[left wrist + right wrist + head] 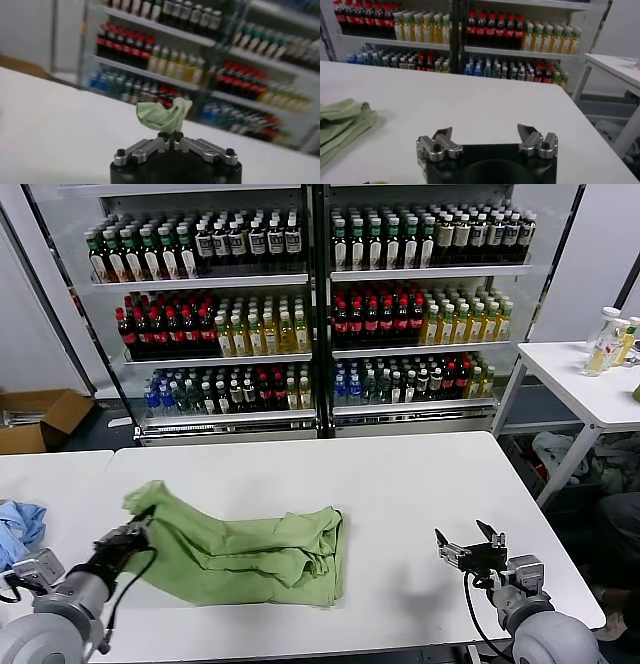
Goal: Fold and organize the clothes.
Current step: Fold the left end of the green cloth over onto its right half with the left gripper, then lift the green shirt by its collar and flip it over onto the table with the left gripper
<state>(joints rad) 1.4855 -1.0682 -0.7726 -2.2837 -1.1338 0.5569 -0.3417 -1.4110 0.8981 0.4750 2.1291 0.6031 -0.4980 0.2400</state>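
Observation:
A pale green shirt (245, 554) lies bunched and partly folded on the white table (400, 484), left of the middle. My left gripper (135, 534) is shut on the shirt's left edge and holds it a little raised; in the left wrist view a tuft of green fabric (162, 116) stands up out of the closed gripper (170, 136). My right gripper (470, 542) is open and empty over bare table to the right of the shirt. In the right wrist view the right gripper (485, 132) is spread wide, with the shirt's edge (342, 122) off to one side.
A blue cloth (20, 524) lies on a second white table at the far left. Shelves of bottles (310, 304) stand behind the table. Another white table with bottles (600, 374) stands at the right, and a cardboard box (40, 419) sits on the floor at the left.

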